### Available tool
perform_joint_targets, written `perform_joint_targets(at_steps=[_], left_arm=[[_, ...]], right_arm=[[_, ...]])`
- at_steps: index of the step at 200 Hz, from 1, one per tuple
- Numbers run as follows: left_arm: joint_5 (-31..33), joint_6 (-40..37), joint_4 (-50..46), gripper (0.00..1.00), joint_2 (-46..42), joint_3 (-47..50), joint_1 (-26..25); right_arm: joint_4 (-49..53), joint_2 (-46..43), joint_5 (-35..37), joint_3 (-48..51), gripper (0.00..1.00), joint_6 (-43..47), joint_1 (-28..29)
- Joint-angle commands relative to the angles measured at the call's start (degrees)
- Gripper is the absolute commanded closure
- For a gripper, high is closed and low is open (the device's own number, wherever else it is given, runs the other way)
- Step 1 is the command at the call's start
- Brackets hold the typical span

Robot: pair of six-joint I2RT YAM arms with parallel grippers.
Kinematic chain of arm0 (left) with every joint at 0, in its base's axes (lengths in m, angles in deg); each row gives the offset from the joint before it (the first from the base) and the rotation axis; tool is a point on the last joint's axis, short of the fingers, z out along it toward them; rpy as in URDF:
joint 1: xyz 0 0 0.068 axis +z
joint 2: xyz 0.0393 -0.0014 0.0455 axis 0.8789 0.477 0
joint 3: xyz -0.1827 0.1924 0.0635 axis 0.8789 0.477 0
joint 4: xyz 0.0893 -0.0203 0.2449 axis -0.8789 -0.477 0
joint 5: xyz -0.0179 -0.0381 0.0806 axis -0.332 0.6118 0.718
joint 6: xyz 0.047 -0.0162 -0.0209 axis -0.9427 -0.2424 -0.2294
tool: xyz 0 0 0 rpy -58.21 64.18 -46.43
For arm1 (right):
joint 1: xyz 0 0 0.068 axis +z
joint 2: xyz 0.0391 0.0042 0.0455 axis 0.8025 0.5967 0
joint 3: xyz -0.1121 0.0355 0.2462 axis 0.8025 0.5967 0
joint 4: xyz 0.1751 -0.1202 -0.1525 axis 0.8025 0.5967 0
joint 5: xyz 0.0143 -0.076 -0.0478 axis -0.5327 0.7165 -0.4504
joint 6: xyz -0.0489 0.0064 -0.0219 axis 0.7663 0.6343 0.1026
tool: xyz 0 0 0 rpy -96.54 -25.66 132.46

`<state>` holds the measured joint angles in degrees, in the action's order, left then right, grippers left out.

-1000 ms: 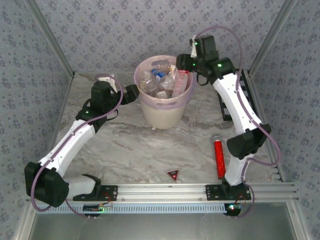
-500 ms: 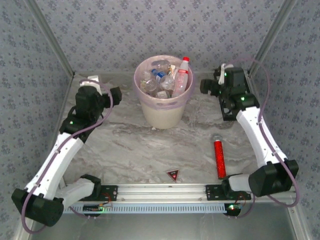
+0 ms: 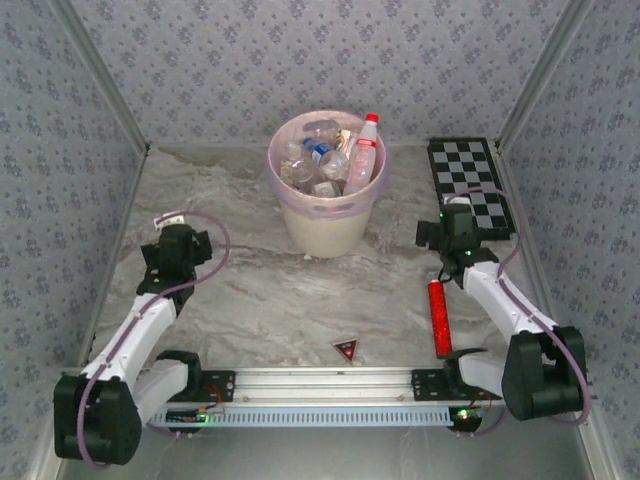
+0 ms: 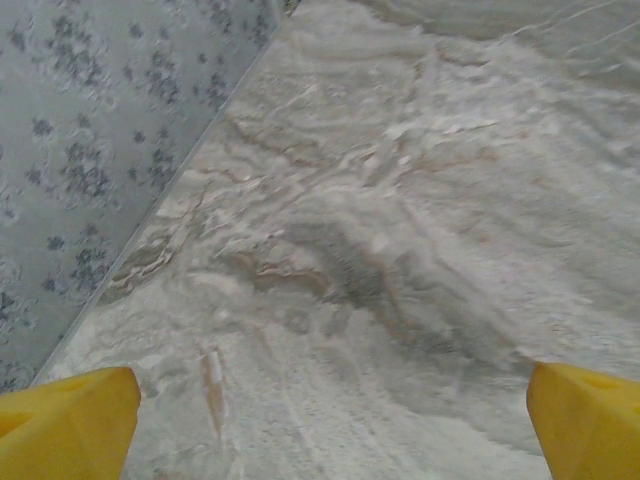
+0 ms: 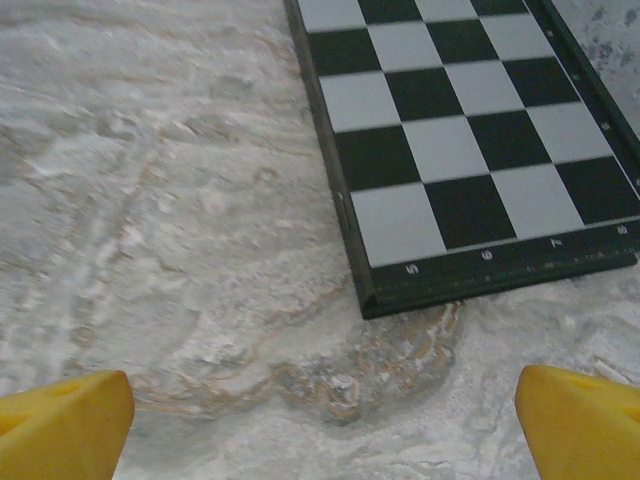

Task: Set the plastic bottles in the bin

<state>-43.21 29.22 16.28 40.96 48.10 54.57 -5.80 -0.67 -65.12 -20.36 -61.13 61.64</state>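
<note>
Left claw (image 4: pixel 330 425), 9 o'clock, jaws wide apart; right claw (image 5: pixel 325 425), 3 o'clock, same. Bottles (image 3: pixel 328 160) in bin (image 3: pixel 325 232) at 12.

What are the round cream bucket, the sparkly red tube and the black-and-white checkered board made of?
Round cream bucket: probably plastic, smooth and matte.
Sparkly red tube: looks glitter-coated; underneath, can't tell.
Black-and-white checkered board: flat matte squares, dark raised frame; plastic or wood, perhaps.

Bottles (image 3: pixel 362 160) are sitting in the bin (image 3: pixel 328 232) at upper centre. The checkerboard (image 3: pixel 465 170) is lying upper right, the tube (image 3: pixel 438 320) below it, and the triangle (image 3: pixel 345 349) lower centre.
</note>
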Motion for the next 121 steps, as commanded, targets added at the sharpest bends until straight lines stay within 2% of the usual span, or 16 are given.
perform_joint_targets(at_steps=[1,22,45,68,104,121], left_arm=[[-2.56,-2.25,15.03,0.01,1.57,3.49,2.87],[-6.95,-0.68,23.58,0.01,6.96,6.24,5.99],[-7.86,-3.28,30.07,0.01,14.95,5.79,6.21],[-9.76,-5.49,35.31,0.01,20.91,4.6,6.31],[-13.12,-5.6,36.65,0.01,25.38,1.94,6.65],[-15.43,-5.65,43.12,0.01,27.19,4.15,6.68]], right_arm=[[-9.28,1.97,4.74,2.59,0.0,2.1,0.38],[-14.92,5.34,5.05,4.97,0.0,3.36,1.11],[-22.33,7.91,4.3,7.92,0.0,6.68,1.85],[-28.42,9.13,0.5,10.41,0.0,8.39,1.41],[-37.9,9.97,-2.56,12.76,0.0,9.24,0.03],[-38.55,10.77,-2.95,12.43,0.0,10.81,-0.72]])
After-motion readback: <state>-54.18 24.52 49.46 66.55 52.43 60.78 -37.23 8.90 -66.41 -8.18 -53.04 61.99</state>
